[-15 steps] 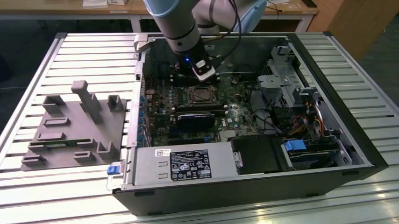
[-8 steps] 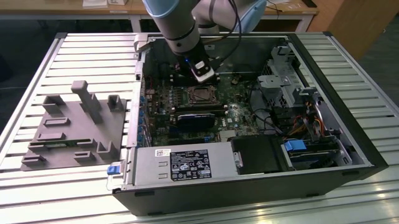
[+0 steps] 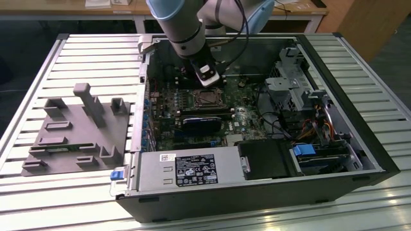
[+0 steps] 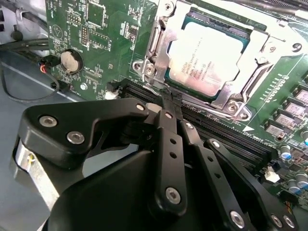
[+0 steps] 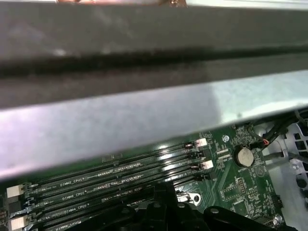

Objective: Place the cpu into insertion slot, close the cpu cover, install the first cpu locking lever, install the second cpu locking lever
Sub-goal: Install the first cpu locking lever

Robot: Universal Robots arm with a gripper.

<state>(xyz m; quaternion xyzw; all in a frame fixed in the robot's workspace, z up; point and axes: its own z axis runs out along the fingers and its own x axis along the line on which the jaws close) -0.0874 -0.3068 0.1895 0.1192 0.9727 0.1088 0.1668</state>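
The cpu (image 4: 207,53), a square chip with a pale metal top, lies flat in the insertion slot (image 4: 148,66). The silvery cpu cover (image 4: 179,23) is folded down around it, and the chip shows through its window. A thin locking lever rod (image 4: 155,38) runs along one side of the socket. My gripper (image 4: 171,98) is shut with nothing seen between its black fingers, and its tip hovers at the socket's edge beside the memory slots. In the exterior view the gripper (image 3: 209,82) hangs just behind the socket (image 3: 205,98). I cannot tell whether it touches a lever.
Long black memory slots (image 5: 120,173) run beside the socket, and a coin battery (image 5: 244,156) sits close by. The case wall (image 5: 144,115) stands near the wrist. A grey power-supply box (image 3: 186,168), a cabled drive cage (image 3: 301,96) and a grey fixture (image 3: 77,130) surround the board.
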